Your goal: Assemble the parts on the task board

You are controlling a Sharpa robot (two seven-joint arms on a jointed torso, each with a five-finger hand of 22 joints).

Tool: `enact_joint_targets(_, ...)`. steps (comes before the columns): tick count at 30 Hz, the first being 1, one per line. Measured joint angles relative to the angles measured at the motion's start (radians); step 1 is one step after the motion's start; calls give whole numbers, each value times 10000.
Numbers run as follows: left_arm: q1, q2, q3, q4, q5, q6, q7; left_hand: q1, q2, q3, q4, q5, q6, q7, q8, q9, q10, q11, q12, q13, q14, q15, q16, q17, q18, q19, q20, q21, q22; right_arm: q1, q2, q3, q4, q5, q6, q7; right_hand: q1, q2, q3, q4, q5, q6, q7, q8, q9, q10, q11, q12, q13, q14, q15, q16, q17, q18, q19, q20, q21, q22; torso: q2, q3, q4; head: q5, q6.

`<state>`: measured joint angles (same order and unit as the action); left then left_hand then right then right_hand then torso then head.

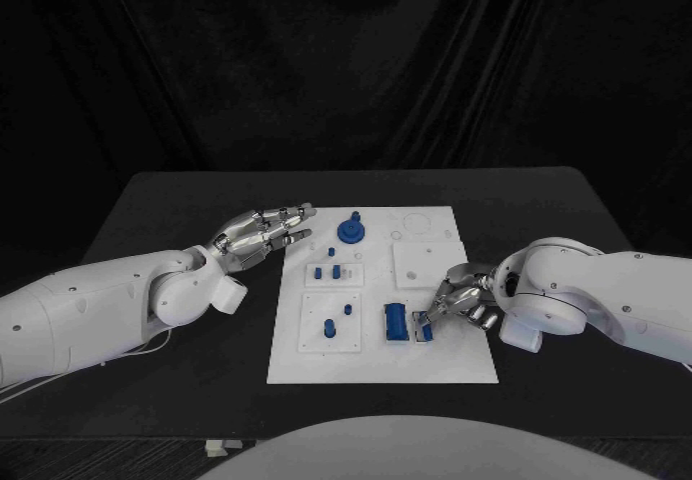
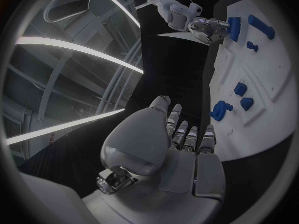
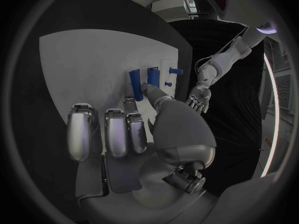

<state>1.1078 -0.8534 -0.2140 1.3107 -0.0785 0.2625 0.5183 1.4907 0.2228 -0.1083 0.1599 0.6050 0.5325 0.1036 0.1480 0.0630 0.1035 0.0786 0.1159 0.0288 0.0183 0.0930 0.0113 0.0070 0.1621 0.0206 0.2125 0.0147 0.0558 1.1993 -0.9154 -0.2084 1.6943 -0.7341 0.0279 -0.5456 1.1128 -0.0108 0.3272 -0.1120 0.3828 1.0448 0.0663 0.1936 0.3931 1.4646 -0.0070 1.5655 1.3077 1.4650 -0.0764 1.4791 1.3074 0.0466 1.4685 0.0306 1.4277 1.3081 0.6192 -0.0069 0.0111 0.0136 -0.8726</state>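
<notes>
The white task board lies mid-table, also seen in the wrist views. On it stand a blue knob, three small blue pieces, two pegs and a wide blue block. My right hand reaches in from the board's right edge. Its thumb and one finger pinch a narrow blue bar beside the block, and its other fingers are curled. My left hand hovers flat and open at the board's far left edge, near the knob.
Recessed white square insets and round holes mark the board's far right part. Black tabletop surrounds the board on all sides. Small white bits lie on the floor beyond the table's near edge.
</notes>
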Motion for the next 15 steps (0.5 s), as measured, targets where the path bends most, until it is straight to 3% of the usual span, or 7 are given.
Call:
enact_joint_targets(7,-1,12,0,-7,0,8,-1,0,0,0,0,0,0,0,0,-1,0,0,0,0,0,0,0,0,0,0,0,0,0,-24,41,6,-43,-86,4,-3,-56,4,2,-2,-6,0,0,1,3,0,0,0,-1,0,0,0,0,0,0,0,-39,-1,0,1,-1,1,0)
enact_joint_targets(9,-1,17,0,-11,0,10,-1,0,0,0,0,0,0,0,0,-1,0,0,0,0,0,0,0,0,0,0,0,0,0,-28,50,8,-47,-100,1,0,-146,94,-87,86,-196,0,0,9,3,0,0,0,-1,0,1,0,0,0,0,0,-39,-1,-1,1,-1,6,0)
enact_joint_targets(15,-3,32,0,-15,0,21,-2,0,0,0,0,0,0,0,0,-2,0,0,0,0,0,0,0,0,0,0,0,0,-12,-39,74,9,-50,-125,-1,3,-216,86,-218,217,-323,1,-1,21,-35,0,0,0,-2,0,1,0,0,1,0,0,-84,-2,0,1,-1,0,0)
